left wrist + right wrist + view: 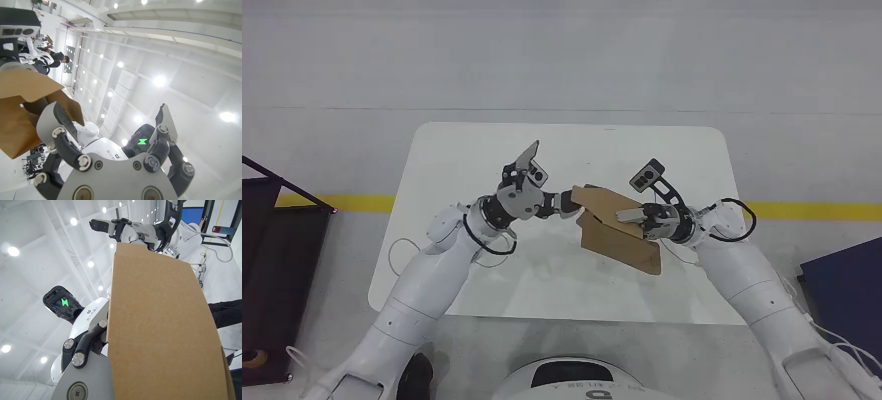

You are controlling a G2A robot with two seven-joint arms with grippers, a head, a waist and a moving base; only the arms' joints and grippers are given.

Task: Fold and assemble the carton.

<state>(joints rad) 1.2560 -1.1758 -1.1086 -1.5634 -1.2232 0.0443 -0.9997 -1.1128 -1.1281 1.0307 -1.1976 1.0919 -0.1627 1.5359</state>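
The brown cardboard carton [614, 240] sits tilted over the middle of the white counter [672, 150], between the two hands, with its end flaps loose and not tucked in. The right hand [634, 216] is clamped on one panel, with a grey finger lying across the carton's upper face. The left hand [554, 177] is spread wide at the carton's other end. One finger [64, 121] is right at an end flap and the other points well away from it.

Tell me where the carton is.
Top view: the carton is over the table centre, held by the right hand, open left hand at its left end.
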